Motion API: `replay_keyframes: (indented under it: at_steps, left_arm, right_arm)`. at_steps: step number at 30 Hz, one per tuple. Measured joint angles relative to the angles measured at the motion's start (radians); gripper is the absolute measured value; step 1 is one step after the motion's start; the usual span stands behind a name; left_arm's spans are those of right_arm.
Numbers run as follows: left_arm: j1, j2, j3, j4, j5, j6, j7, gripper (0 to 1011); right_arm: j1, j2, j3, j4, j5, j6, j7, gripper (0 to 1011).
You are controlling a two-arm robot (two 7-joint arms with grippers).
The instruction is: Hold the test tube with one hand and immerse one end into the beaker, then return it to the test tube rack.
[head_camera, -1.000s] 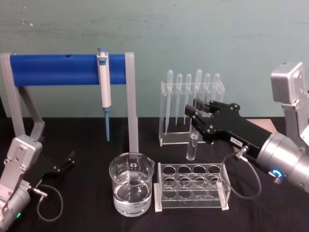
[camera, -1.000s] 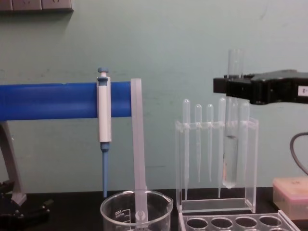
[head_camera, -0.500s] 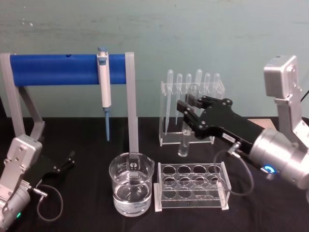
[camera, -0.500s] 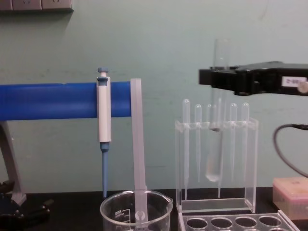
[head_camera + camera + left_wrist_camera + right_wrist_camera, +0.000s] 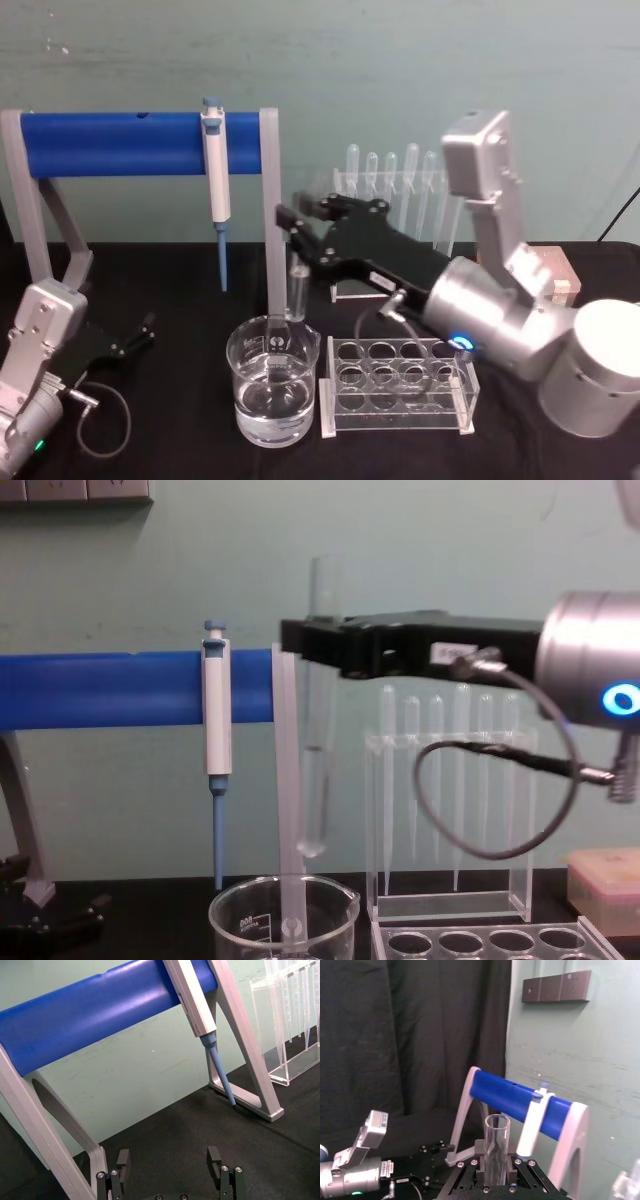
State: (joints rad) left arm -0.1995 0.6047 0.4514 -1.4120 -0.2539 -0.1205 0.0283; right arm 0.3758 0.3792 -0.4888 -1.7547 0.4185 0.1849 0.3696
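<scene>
Moved in from right of the beaker (image 5: 283, 920), right claw (image 5: 318, 645) clamped on the test tube (image 5: 315, 780) now hangs over it, tube upright, round end just above the rim; left claw (image 5: 168, 1156) spread, idle, well left

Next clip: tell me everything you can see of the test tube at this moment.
The test tube is a clear glass cylinder, held upright with its open rim up and its rounded closed end down. The right hand is shut on its upper part, with the rim standing above it. Its lower end hangs just above the beaker rim, not yet dipped. The left hand lies parked, open.
</scene>
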Motion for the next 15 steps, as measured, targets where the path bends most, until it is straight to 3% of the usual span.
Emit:
replay_keyframes:
  at_steps: [7,15]
  left_arm:
    - [0.0,0.0,0.0,0.0,0.0,0.0,0.0,1000]
    - [0.0,0.0,0.0,0.0,0.0,0.0,0.0,1000]
  right_arm:
    - [0.013,-0.04,-0.035,0.067,-0.036,-0.034,0.002,233]
    - [-0.002,-0.063,-0.047,0.126,-0.063,-0.079,0.017,234]
